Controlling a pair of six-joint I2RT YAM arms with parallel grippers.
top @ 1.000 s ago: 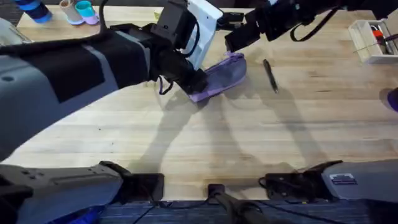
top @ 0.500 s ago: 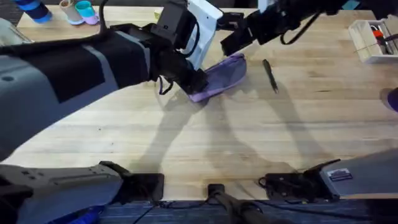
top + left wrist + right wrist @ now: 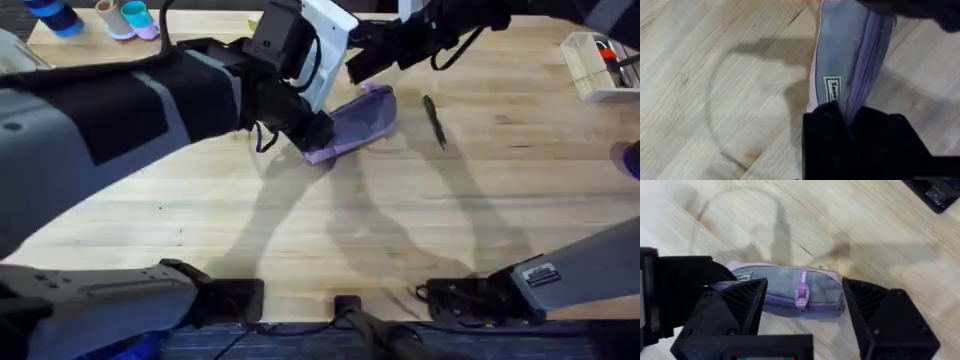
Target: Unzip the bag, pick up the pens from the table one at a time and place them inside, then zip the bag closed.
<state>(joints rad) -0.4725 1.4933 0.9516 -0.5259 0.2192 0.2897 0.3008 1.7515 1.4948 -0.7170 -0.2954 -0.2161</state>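
Pinching bag (image 3: 355, 123) end, left jaws (image 3: 847, 117); right jaws (image 3: 802, 305) spread above; pen (image 3: 434, 121) apart.

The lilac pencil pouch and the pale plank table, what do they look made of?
The lilac pencil pouch looks like matte woven fabric: soft sagging sides, a sewn label, a purple zip. The pale plank table looks like smooth butcher-block wood, with visible grain and plank seams.

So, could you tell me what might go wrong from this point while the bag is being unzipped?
The left gripper pinches only one end of the bag, so a firm tug on the zip could drag or twist the pouch free. The right gripper hangs open above the zip pull without touching it; the tab is small, so the fingers could close on fabric instead. The pen lies loose on the table beside the bag, and a swinging arm or the pouch might knock it away.
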